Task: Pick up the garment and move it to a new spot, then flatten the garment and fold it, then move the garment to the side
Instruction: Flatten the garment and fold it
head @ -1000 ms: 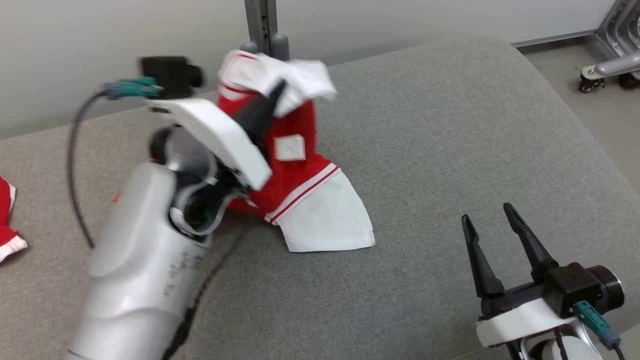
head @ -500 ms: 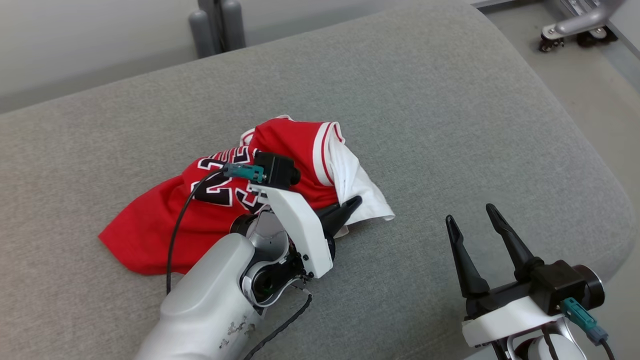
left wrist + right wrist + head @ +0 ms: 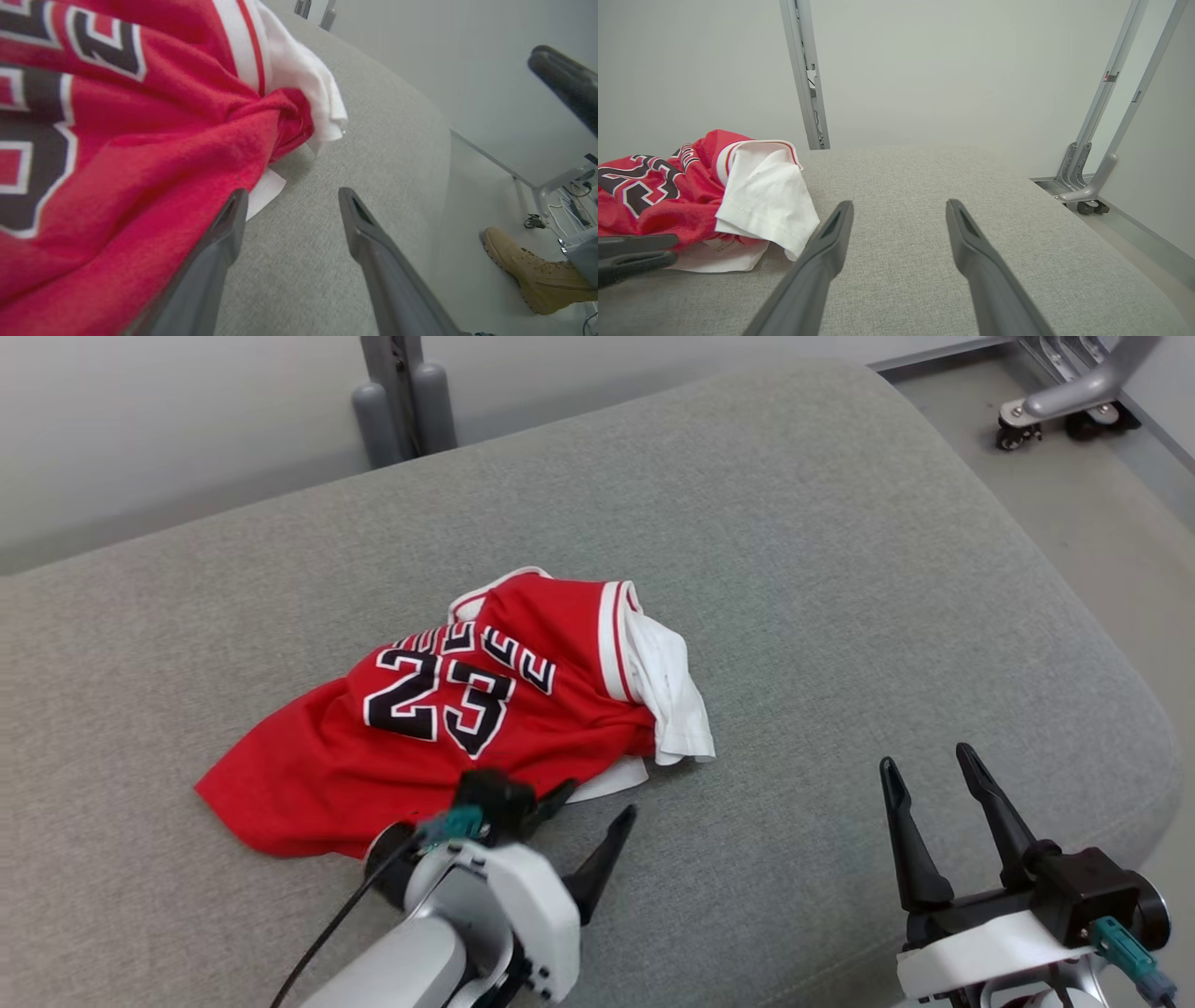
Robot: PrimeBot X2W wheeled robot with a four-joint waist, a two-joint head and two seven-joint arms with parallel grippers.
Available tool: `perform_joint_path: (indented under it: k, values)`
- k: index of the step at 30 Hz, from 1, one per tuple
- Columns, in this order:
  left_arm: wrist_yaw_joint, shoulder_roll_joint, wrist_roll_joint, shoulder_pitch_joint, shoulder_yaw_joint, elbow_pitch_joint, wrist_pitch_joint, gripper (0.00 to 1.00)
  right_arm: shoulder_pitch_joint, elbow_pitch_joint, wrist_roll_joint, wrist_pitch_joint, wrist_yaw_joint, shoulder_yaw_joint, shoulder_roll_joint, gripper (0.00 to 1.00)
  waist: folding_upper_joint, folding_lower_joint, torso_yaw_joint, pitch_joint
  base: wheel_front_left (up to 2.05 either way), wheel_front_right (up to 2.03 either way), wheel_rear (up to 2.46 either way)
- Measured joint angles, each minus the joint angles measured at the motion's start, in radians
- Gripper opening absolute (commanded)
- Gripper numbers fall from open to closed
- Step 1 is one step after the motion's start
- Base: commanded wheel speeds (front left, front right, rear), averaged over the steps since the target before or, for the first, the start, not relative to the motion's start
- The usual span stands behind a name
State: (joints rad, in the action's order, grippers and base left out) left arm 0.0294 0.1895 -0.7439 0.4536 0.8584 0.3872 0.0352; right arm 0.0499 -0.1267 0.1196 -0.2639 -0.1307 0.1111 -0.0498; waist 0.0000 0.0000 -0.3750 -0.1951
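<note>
My left claw (image 3: 599, 801) spread wide, empty; jersey (image 3: 439, 728) just beside at 11, crumpled on cushion (image 3: 840, 569), long axis roughly 8-to-2. And my right claw (image 3: 924, 756) wide too, jersey well off at 10. Left's nearer, guess it grabs first.

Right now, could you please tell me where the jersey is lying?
In the head view, the jersey lies crumpled on the grey cushion, left of centre, just ahead of the left gripper, jaws open.
</note>
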Motion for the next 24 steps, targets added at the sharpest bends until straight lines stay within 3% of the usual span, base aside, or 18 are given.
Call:
perform_joint_path:
  k: [4, 7, 12, 20, 21, 22, 24]
  values:
    - [0.12, 0.093, 0.068, -0.064, -0.011, -0.104, -0.035, 1.0, -0.005, 0.008, 0.005, 0.0, 0.0, 0.004, 0.0, 1.0, 0.0, 0.0, 0.025, 0.01, 0.0, 0.0, 0.0]
    - [0.177, 0.138, 0.107, -0.082, -0.016, -0.128, -0.048, 1.0, -0.004, 0.01, 0.005, 0.0, 0.0, 0.01, 0.001, 1.0, 0.0, 0.0, 0.035, 0.01, 0.0, 0.0, 0.0]
    - [0.187, 0.153, 0.142, -0.085, 0.018, -0.109, -0.018, 1.0, 0.001, 0.012, 0.005, 0.0, 0.0, 0.014, 0.001, 1.0, 0.0, 0.0, 0.037, -0.003, 0.0, 0.0, 0.0]
    - [0.18, 0.163, 0.219, 0.008, 0.053, 0.037, -0.018, 1.0, 0.022, 0.016, 0.015, 0.0, 0.0, 0.015, 0.001, 1.0, 0.0, 0.0, 0.023, -0.046, 0.0, 0.0, 0.0]
    - [0.175, 0.157, 0.219, 0.014, 0.054, 0.053, -0.021, 0.47, 0.022, 0.016, 0.02, 0.0, 0.0, 0.014, 0.001, 1.0, 0.0, 0.0, 0.02, -0.051, 0.0, 0.0, 0.0]
    - [0.174, 0.154, 0.222, 0.021, 0.058, 0.068, -0.026, 0.0, 0.022, 0.016, 0.023, 0.0, 0.0, 0.013, 0.001, 1.0, 0.0, 0.0, 0.018, -0.053, 0.0, 0.0, 0.0]
    - [0.157, 0.151, 0.224, 0.032, 0.061, 0.091, -0.028, 0.0, 0.022, 0.014, 0.028, 0.0, 0.0, 0.008, 0.001, 1.0, 0.0, 0.0, 0.014, -0.055, 0.0, 0.0, 0.0]
